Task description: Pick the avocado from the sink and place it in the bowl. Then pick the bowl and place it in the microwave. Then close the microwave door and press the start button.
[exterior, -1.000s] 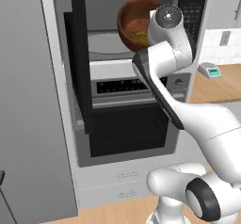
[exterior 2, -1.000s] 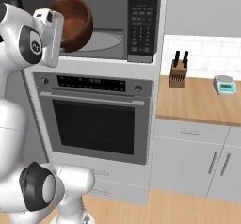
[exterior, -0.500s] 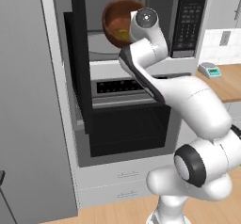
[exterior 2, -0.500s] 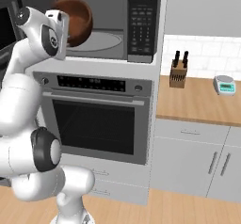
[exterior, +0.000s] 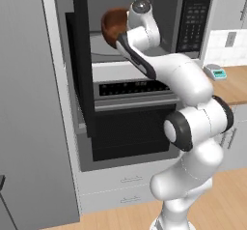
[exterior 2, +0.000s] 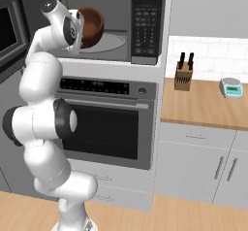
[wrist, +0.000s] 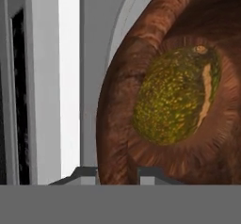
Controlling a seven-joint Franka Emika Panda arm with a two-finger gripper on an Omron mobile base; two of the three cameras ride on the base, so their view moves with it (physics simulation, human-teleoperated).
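bowl (exterior 2: pixel 91 27) has moved deeper into microwave (exterior 2: pixel 121 45), hand (wrist: pixel 117 173) still gripping.

Kitchen, built-in microwave (exterior 2: pixel 140 21), oven (exterior 2: pixel 109 128), knife block (exterior 2: pixel 183 74)

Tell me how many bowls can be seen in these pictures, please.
1. The wooden bowl is held up by the hand in the open microwave, with the avocado inside it. Other bowls may be out of sight.
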